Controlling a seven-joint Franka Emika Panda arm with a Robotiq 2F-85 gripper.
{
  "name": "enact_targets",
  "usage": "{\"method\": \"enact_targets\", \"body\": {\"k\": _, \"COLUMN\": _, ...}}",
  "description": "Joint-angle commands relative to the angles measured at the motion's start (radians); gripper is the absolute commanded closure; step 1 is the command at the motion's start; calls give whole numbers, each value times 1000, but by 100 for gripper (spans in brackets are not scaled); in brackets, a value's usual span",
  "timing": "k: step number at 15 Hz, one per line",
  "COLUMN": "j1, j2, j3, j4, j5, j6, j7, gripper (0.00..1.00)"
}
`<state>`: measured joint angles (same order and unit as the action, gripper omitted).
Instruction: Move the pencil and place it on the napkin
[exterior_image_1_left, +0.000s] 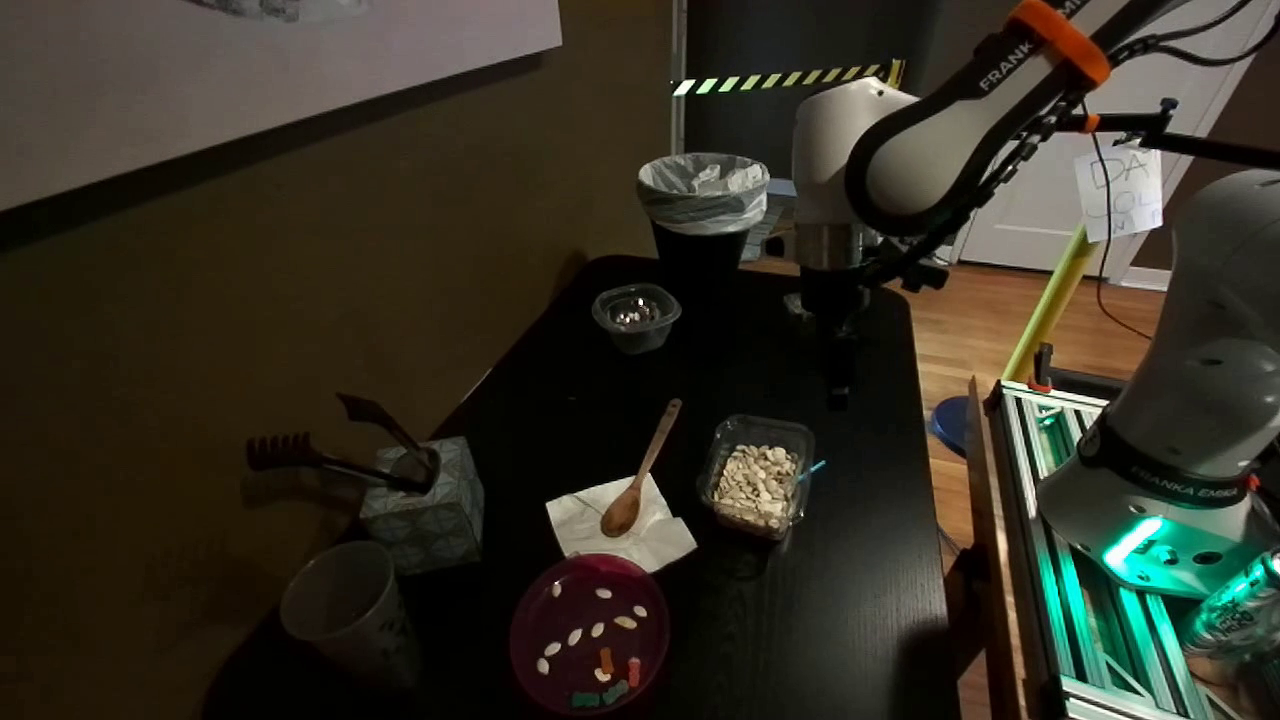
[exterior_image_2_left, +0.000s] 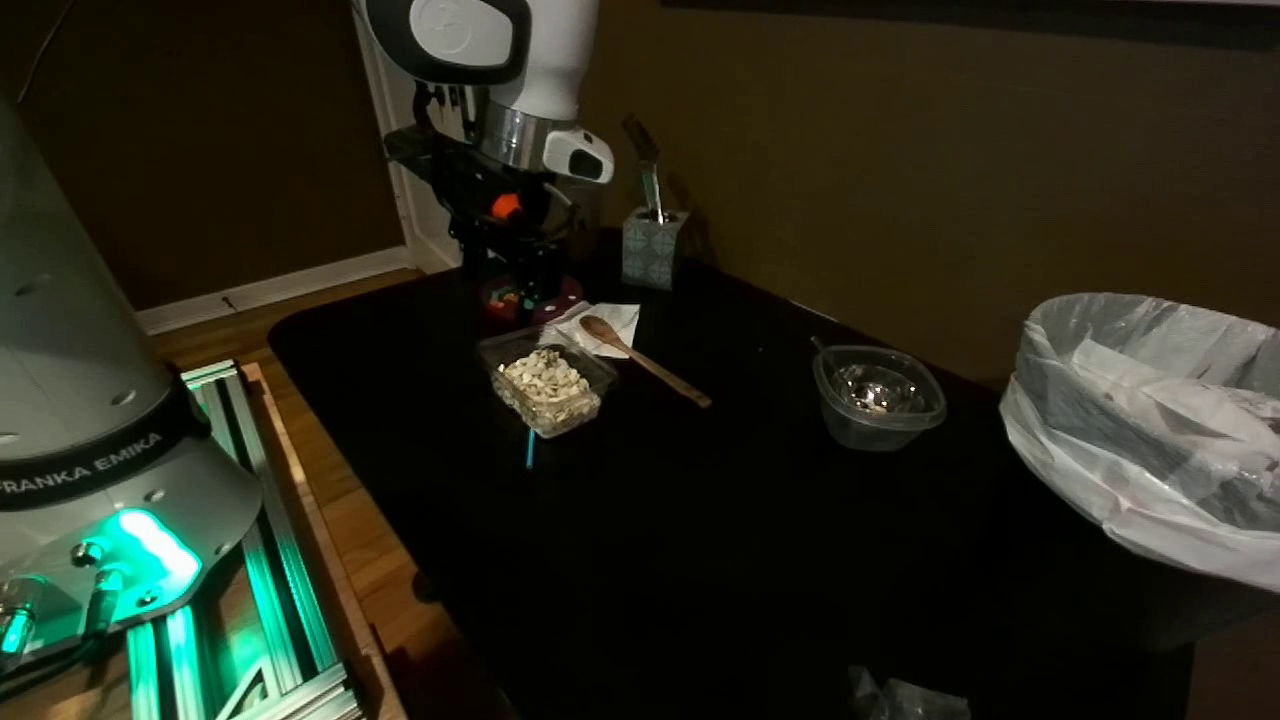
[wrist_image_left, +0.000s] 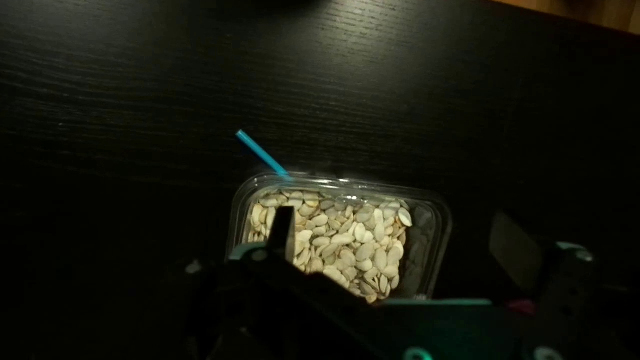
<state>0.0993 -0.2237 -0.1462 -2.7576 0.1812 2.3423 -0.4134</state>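
A thin light-blue stick (exterior_image_1_left: 812, 470), the only pencil-like thing in view, pokes out beside the clear seed tray (exterior_image_1_left: 800, 428). It also shows in an exterior view (exterior_image_2_left: 530, 448) and in the wrist view (wrist_image_left: 262, 152), where its inner end meets the tray's rim; whether it runs under the tray I cannot tell. The white napkin (exterior_image_1_left: 572, 525) lies flat with a wooden spoon (exterior_image_1_left: 640, 480) across it; it also shows in an exterior view (exterior_image_2_left: 622, 320). My gripper (wrist_image_left: 395, 225) is open and empty, pointing down above the table near the tray (wrist_image_left: 437, 235).
A dark red bowl (exterior_image_1_left: 540, 690) with seeds and coloured pieces touches or adjoins the napkin. A tissue box with utensils (exterior_image_1_left: 425, 515) and a cup (exterior_image_1_left: 345, 600) stand by the wall. A clear container (exterior_image_1_left: 640, 340) and a trash bin (exterior_image_1_left: 700, 240) are at an end of the table.
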Motion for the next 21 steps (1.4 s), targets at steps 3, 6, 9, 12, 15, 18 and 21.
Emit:
{"method": "enact_targets", "body": {"k": 3, "j1": 9, "j2": 130, "j3": -41, "j4": -1, "j5": 319, "j6": 181, "j7": -284, "gripper": 0}}
{"method": "enact_targets", "body": {"k": 6, "j1": -38, "j2": 161, "j3": -52, "j4": -1, "j5": 492, "j6": 144, "j7": -495, "gripper": 0}}
{"method": "enact_targets", "body": {"k": 9, "j1": -117, "j2": 199, "j3": -55, "j4": -1, "j5": 513, "j6": 142, "j7": -600, "gripper": 0}}
{"method": "enact_targets", "body": {"k": 12, "j1": -193, "j2": 242, "j3": -63, "j4": -2, "j5": 390, "j6": 153, "j7": -612, "gripper": 0}}
{"method": "enact_targets", "body": {"k": 15, "j1": -223, "j2": 232, "j3": -44, "j4": 1, "j5": 373, "j6": 122, "j7": -583, "gripper": 0}}
{"method": "enact_targets", "body": {"k": 18, "j1": -244, "j2": 245, "j3": -46, "j4": 9, "j5": 348, "j6": 85, "j7": -575, "gripper": 0}}
{"method": "enact_targets", "body": {"k": 21, "j1": -233, "j2": 296, "j3": -17, "j4": 8, "j5": 384, "j6": 158, "j7": -691, "gripper": 0}}
